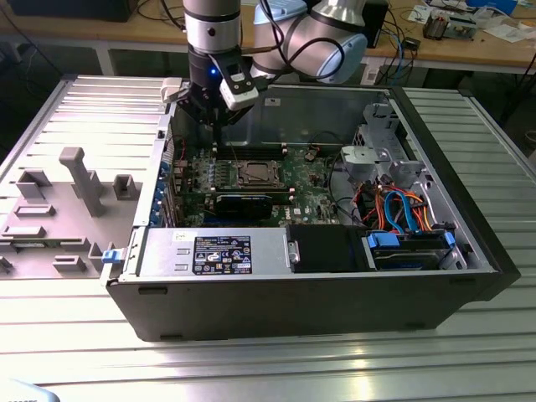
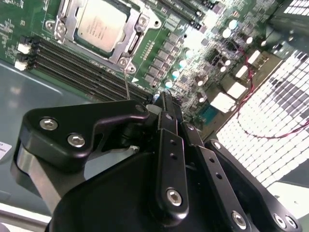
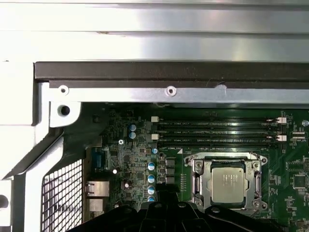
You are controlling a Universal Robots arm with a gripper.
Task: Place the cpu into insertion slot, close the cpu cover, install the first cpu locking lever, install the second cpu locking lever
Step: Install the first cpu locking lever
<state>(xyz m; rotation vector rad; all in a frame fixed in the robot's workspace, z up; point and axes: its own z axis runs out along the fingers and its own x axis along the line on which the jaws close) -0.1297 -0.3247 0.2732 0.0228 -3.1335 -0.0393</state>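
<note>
While the gripper (image 2: 161,104) hovers pinched shut and empty, note the cpu (image 3: 228,186) sits in the slot (image 3: 198,181) just ahead of its fingertips, cover (image 2: 126,50) apparently down. Approach any lever slowly, staying off the memory slots (image 3: 217,133).

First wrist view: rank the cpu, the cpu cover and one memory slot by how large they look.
1. Memory slot: much the longest, though thin.
2. Cpu cover: the silver frame encloses the chip, so it looks bigger overall.
3. Cpu: smallest, seated in the frame's window.
All lie on the same board, so nearness hardly skews this.
</note>
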